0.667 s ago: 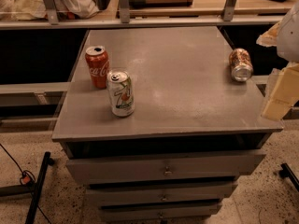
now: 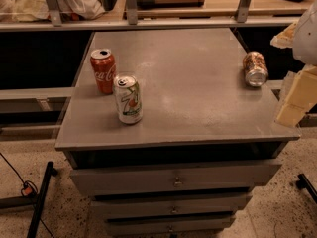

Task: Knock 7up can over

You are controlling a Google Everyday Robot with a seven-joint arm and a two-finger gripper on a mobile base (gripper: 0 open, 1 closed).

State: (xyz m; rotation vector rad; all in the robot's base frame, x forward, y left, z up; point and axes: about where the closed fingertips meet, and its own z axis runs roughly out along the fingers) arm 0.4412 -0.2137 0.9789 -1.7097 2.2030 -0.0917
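Observation:
The 7up can (image 2: 128, 99) stands upright near the front left of the grey cabinet top (image 2: 188, 83). It is white and green with a large "7" and a silver top. My gripper (image 2: 296, 100) shows at the right edge of the camera view as cream-coloured parts over the cabinet's right front corner. It is far to the right of the 7up can and touches nothing on the top.
A red Coca-Cola can (image 2: 103, 70) stands upright just behind and left of the 7up can. A brown-orange patterned can (image 2: 254, 68) lies on its side near the right edge. Drawers (image 2: 173, 180) are below. A shelf rail (image 2: 148, 21) runs behind.

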